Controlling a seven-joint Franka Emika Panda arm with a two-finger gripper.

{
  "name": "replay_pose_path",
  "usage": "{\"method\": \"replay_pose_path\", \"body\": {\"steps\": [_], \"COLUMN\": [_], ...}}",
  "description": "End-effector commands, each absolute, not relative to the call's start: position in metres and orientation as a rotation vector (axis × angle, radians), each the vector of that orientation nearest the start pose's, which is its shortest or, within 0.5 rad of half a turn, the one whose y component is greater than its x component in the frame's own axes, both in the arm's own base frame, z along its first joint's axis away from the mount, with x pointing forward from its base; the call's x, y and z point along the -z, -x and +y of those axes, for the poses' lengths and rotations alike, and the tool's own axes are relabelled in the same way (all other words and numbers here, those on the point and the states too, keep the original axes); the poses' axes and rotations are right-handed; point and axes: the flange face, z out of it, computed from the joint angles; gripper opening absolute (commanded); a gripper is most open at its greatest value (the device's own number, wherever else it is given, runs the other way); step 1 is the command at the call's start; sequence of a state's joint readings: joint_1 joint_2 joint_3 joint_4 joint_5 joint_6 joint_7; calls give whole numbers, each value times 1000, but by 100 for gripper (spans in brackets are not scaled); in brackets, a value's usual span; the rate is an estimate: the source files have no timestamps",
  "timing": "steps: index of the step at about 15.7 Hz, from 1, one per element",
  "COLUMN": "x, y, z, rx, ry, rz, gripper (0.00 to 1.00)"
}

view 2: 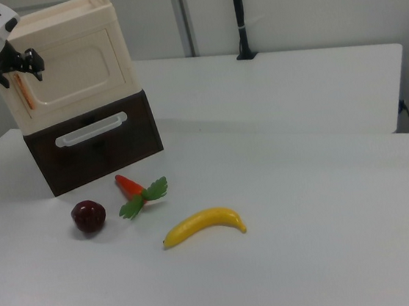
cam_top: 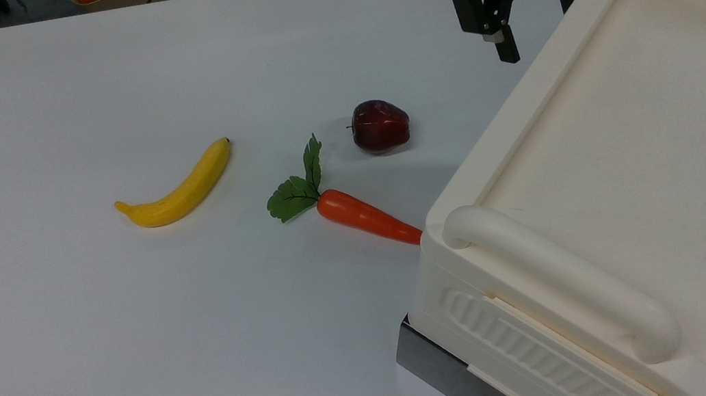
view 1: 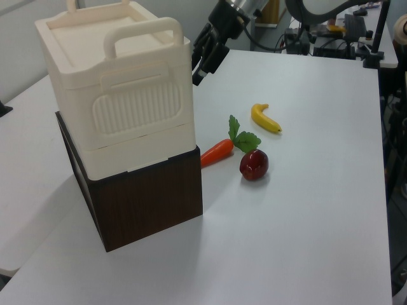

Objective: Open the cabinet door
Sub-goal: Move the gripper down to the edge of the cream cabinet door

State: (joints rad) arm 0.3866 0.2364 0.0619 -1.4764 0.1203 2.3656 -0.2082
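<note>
Cream cabinet door (view 2: 69,69), its copper strip handle (view 2: 25,92) beside the spread-fingered, empty tool (view 2: 21,69) in the right view, looks shut; the top view puts the tool (cam_top: 535,27) at the cabinet's edge, so hooking that strip comes next.

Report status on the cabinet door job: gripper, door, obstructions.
Gripper open, hovering beside the cream cabinet's upper edge. Cabinet door shut, copper strip handle untouched. Apple, carrot, banana on table, not blocking.
</note>
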Motion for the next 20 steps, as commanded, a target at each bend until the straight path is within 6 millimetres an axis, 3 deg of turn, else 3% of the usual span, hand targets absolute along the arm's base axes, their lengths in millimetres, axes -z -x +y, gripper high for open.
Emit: {"method": "replay_pose_path", "body": {"steps": [1,4,7,10,14,20], "x": [-621,-619,-617,-617,-615,-624], "y": [-614,-611,-610,-608,-606,-596], "z": [300,306,307,310,306,290], "rx": [938,931,926,919,885,759], "ry": [2640,2636,2630,2622,2637,2686], "rz": [-856,-874,-908,-918,-921,-928], "gripper": [66,35,29,13,8,8]}}
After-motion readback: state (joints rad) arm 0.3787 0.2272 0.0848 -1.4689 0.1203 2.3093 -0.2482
